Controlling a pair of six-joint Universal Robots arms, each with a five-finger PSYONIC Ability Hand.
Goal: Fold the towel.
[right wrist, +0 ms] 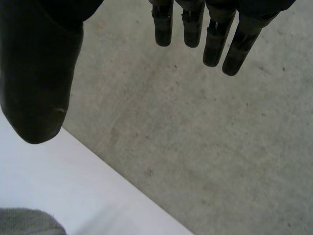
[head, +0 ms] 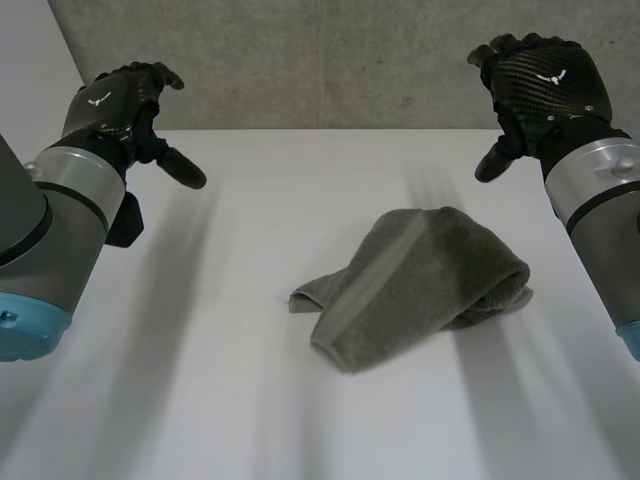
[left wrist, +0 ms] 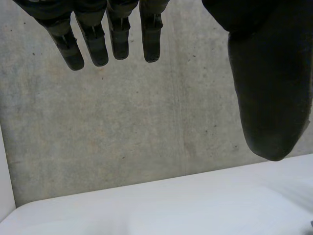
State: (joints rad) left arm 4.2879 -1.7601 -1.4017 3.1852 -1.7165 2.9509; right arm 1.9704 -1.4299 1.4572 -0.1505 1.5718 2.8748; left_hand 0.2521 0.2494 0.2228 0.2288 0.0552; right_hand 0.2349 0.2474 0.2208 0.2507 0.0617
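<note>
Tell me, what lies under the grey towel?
The grey towel rests on the white table, which shows all around it. The towel is bunched over itself, so anything beneath its layers is covered and cannot be seen.

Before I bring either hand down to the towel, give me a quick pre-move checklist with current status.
1. Left hand open and empty: ok.
2. Right hand open and empty: ok.
3. Towel on the table, free of both hands: ok.
4. Towel spread flat: not ok, it lies bunched.
5. A corner to take: ok, one sticks out toward the left arm's side.
6. How the lower layers lie: cannot tell.
</note>
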